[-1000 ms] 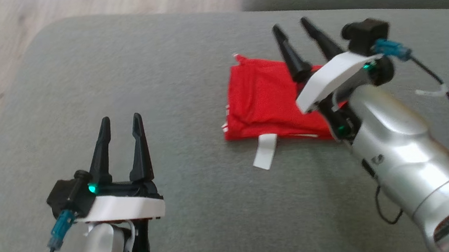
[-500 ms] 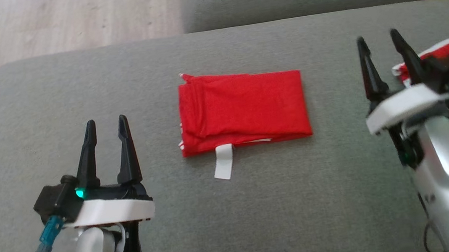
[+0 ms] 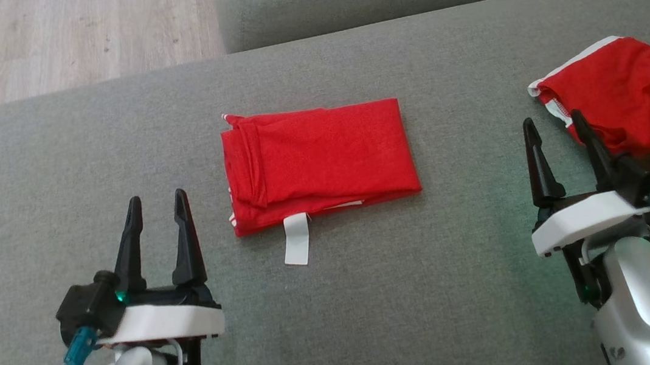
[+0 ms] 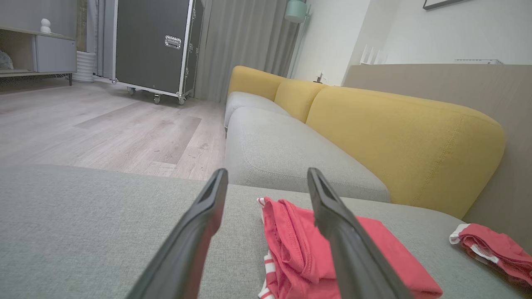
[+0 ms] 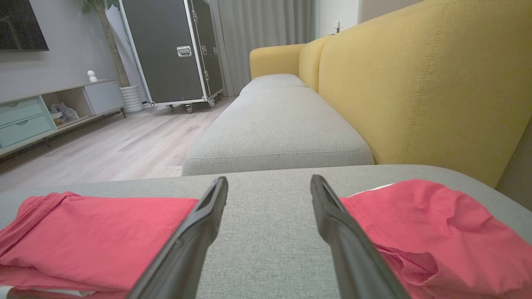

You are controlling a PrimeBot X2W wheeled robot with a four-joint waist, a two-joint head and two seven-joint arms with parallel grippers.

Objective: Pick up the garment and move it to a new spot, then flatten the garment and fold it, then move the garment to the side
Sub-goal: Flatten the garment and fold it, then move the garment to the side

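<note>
Where the grey cushion [image 3: 375, 299] bears it, the red garment [image 3: 321, 152] lies folded

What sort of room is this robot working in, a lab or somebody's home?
Probably a home living room: a long sofa with grey seat cushions and yellow backrests, pale wood-plank flooring, and a low cabinet with mint-green drawers.
</note>
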